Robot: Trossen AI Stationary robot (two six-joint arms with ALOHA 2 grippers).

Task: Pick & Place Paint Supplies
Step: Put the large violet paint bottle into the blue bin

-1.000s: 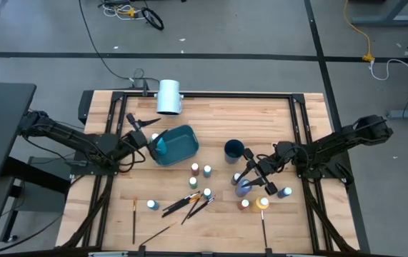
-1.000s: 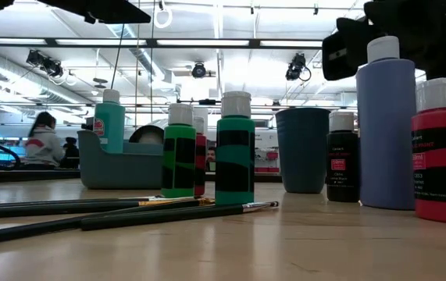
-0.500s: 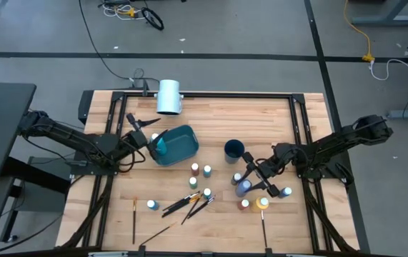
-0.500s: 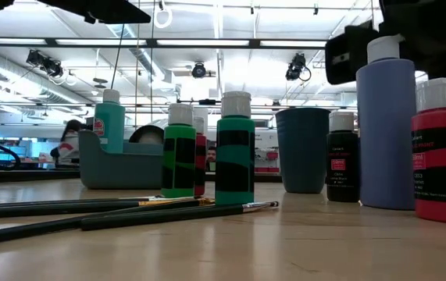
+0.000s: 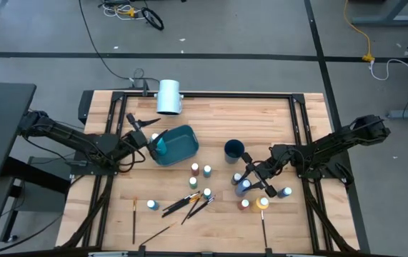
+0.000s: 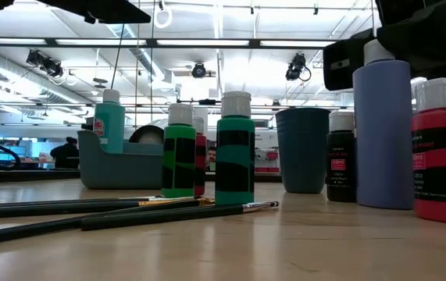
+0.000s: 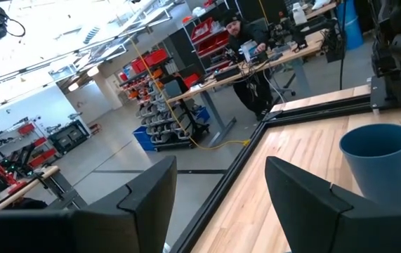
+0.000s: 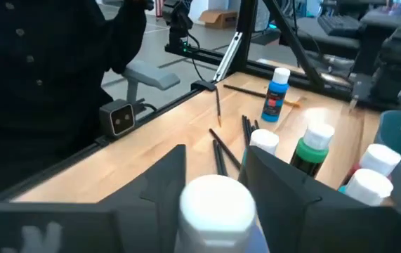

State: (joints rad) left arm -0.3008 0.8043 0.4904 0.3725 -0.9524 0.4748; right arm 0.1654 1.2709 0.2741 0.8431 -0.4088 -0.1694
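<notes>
A tall periwinkle paint bottle (image 5: 243, 188) (image 6: 383, 133) stands among other bottles right of the table's middle. My right gripper (image 5: 247, 178) (image 8: 215, 158) is shut on it. My left gripper (image 5: 145, 138) (image 7: 221, 197) hangs open and level at the left rim of the teal bin (image 5: 176, 144), touching nothing. A teal bottle (image 6: 110, 121) stands in the bin. Green bottles (image 6: 234, 148) stand on their bases near the middle. Several brushes (image 5: 186, 203) (image 6: 129, 212) lie flat on the wood. My right gripper pinches the periwinkle bottle's white cap (image 8: 194, 200) between its two fingers, and the cap sits back from the fingertips (image 8: 175, 165). The fingers come nearly level from the table's right side. The bottle stands upright with its base on the table.
A blue cup (image 5: 234, 150) stands just beyond the bottle. A black bottle (image 6: 341, 156), a red one (image 6: 441, 148), a yellow one (image 5: 262, 203) and a blue one (image 5: 286, 193) crowd around it. A white cylinder (image 5: 168, 96) lies at the far edge. Single brushes (image 5: 133, 220) lie near the front.
My right gripper has come down a little at the cap. The periwinkle bottle has shifted slightly toward the table's left, upright and on its base.
</notes>
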